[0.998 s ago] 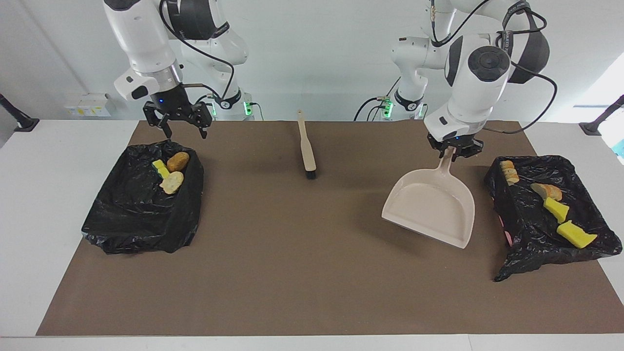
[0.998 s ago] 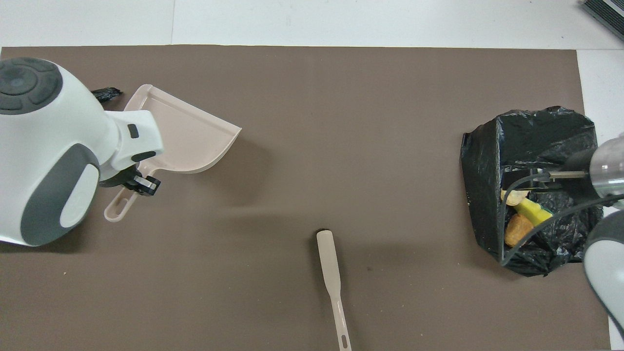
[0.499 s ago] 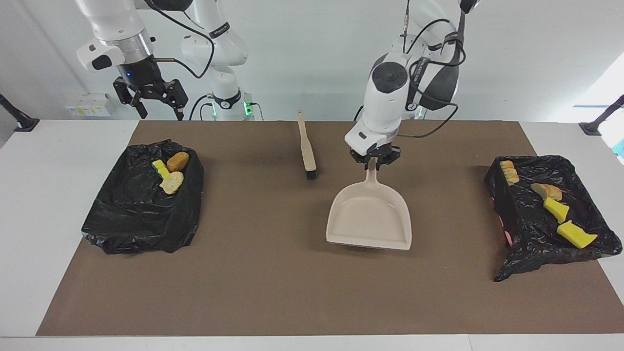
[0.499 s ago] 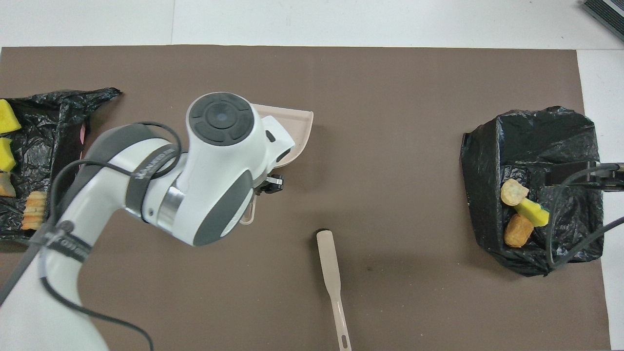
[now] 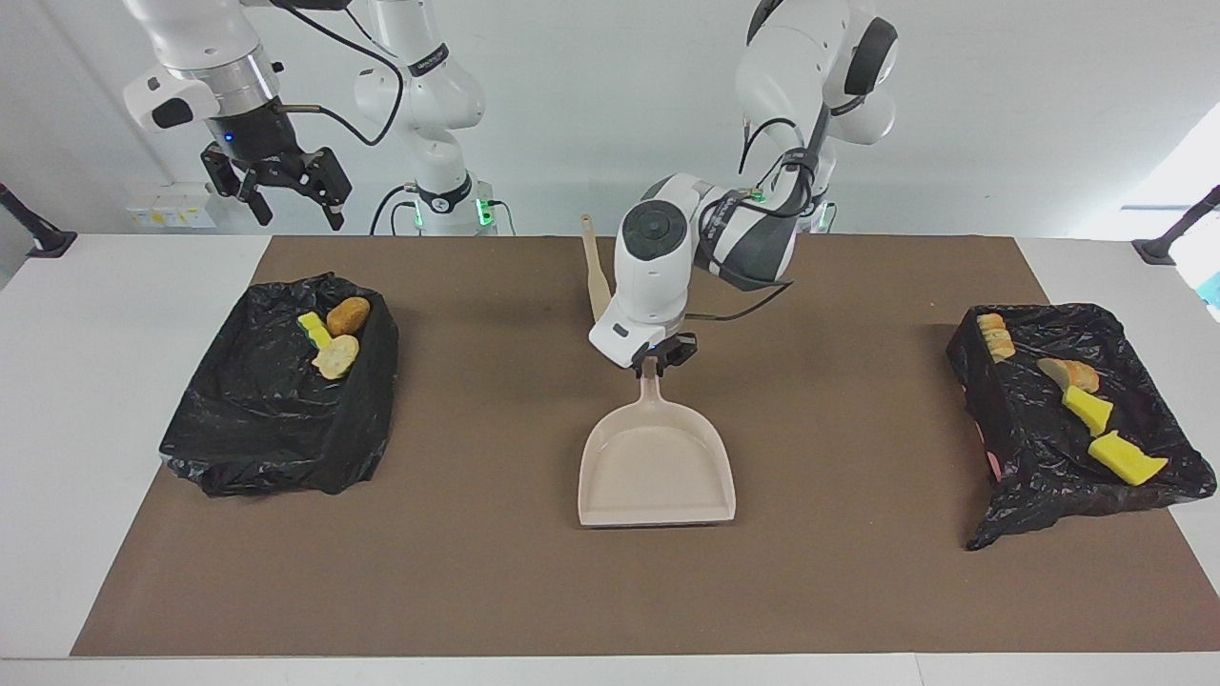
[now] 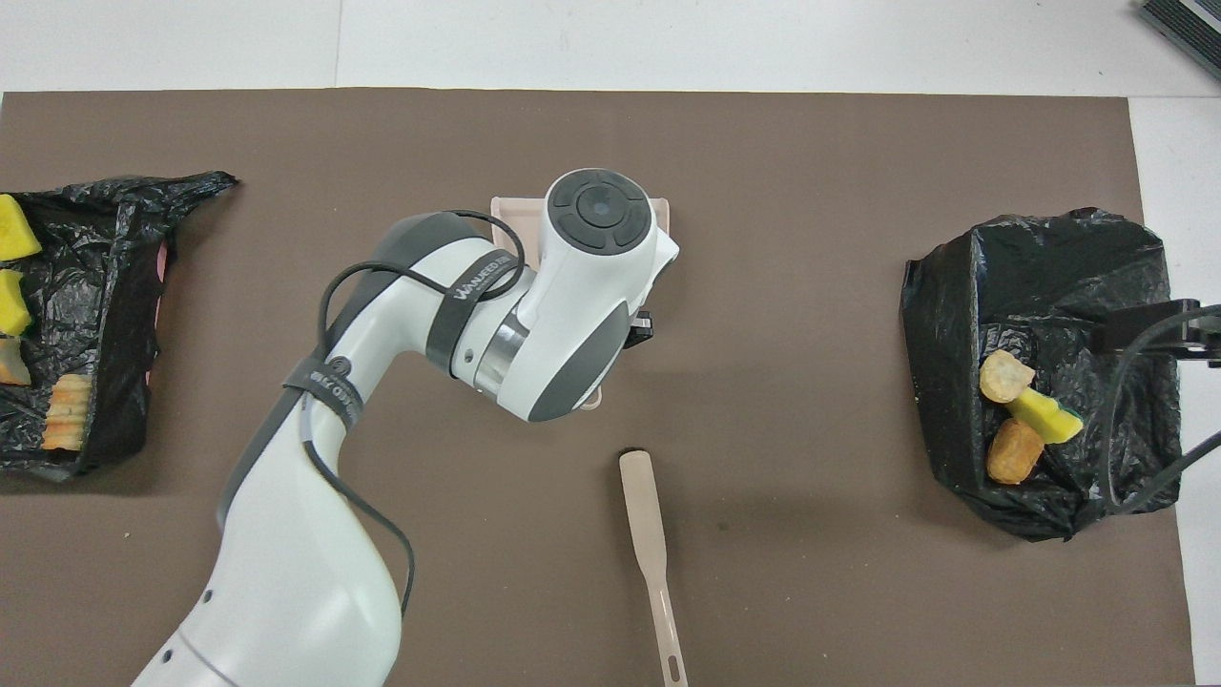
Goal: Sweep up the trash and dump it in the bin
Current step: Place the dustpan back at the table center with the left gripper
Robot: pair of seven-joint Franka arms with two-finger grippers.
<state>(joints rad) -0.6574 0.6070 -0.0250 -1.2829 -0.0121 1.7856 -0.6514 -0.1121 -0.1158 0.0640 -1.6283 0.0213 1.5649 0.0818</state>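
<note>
The left gripper (image 5: 654,360) is clenched on the handle of the beige dustpan (image 5: 656,467), which hangs just above the middle of the brown mat (image 5: 496,572) on the tabletop (image 5: 114,400), its open mouth facing away from the robots. The brush (image 6: 651,544) lies on the mat nearer to the robots than the dustpan, partly hidden by the left arm in the facing view. The right gripper (image 5: 278,191) hangs high over the right arm's end of the tabletop with its jaws released, holding nothing. The trash sits in two black bag-lined bins: three pieces (image 5: 334,338) in the bin (image 5: 276,410) toward the right arm's end, and four pieces (image 5: 1077,391) in the bin (image 5: 1048,448) toward the left arm's end
</note>
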